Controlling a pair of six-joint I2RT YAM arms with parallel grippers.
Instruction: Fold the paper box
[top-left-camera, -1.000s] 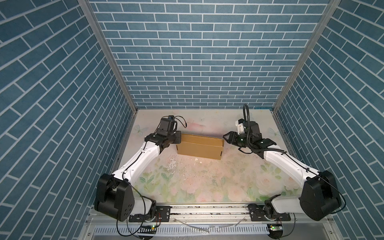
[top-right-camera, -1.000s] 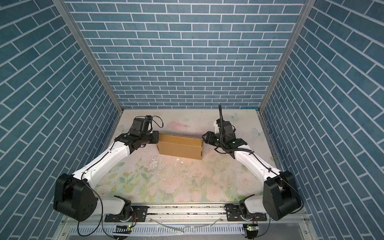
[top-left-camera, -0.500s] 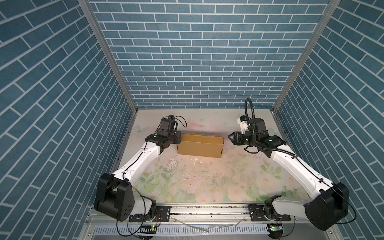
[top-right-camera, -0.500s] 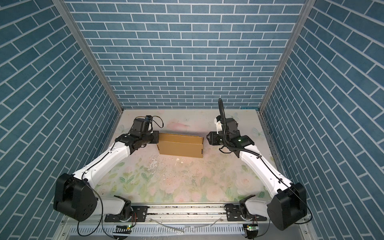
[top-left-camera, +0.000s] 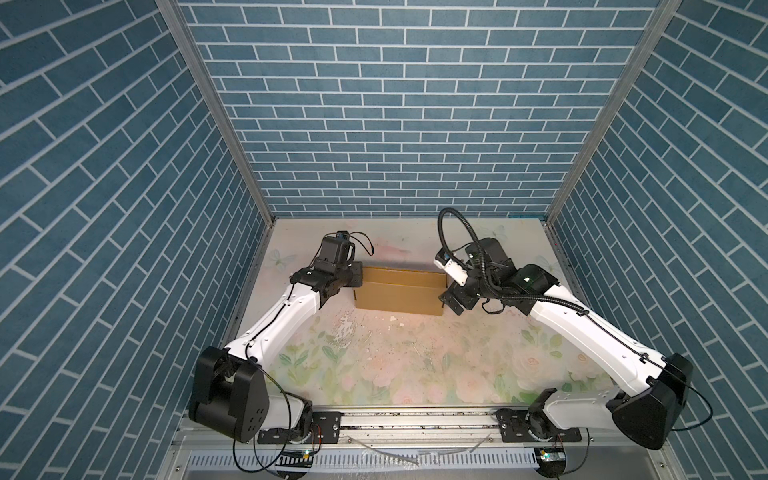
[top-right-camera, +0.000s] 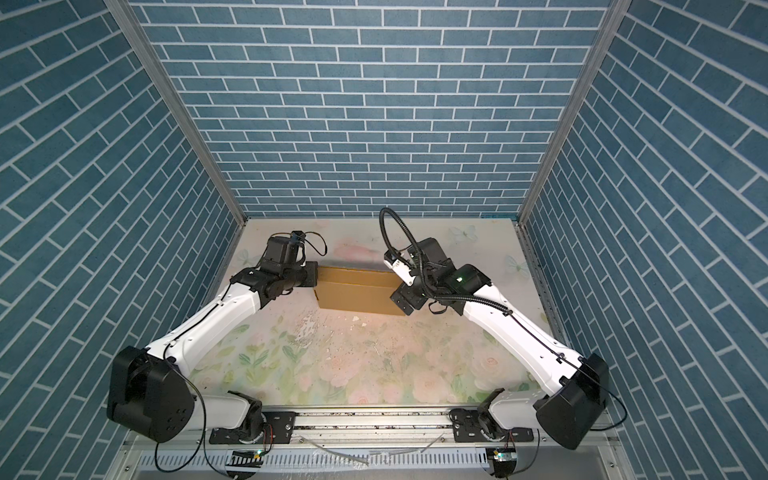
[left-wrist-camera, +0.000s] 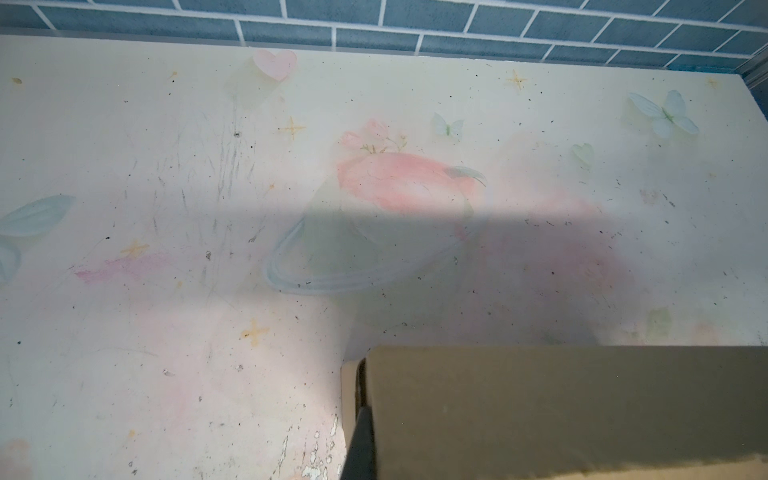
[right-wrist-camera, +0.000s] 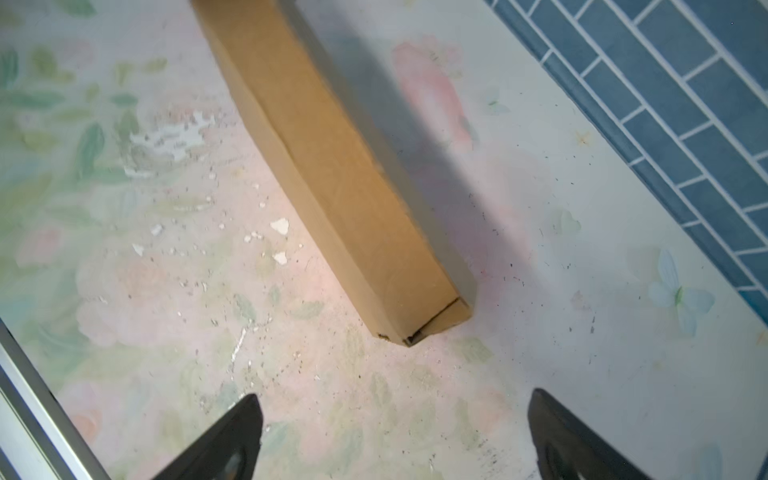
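The paper box (top-left-camera: 399, 295) (top-right-camera: 357, 295) is a brown cardboard mailer folded shut, lying in the back middle of the floral mat. My left gripper (top-left-camera: 356, 276) (top-right-camera: 311, 276) is shut at the box's left end. In the left wrist view one dark finger (left-wrist-camera: 361, 440) sits in the slot between the end flap and the big panel (left-wrist-camera: 561, 407), which hides the other finger. My right gripper (top-left-camera: 451, 301) (top-right-camera: 405, 303) stands wide open just off the box's right front corner. The right wrist view shows bare mat between its fingers (right-wrist-camera: 232, 436) and the box end (right-wrist-camera: 432, 320) a short way ahead.
White paint flakes (top-left-camera: 345, 328) (right-wrist-camera: 280, 226) lie scattered on the mat in front of the box. Blue brick walls (top-left-camera: 399, 124) close in the back and both sides. A metal rail (top-left-camera: 415, 415) runs along the front edge.
My right gripper drew off the box's right end, swung toward its front corner and opened wide. The left gripper has not moved, but the box's right end has shifted slightly toward the back.
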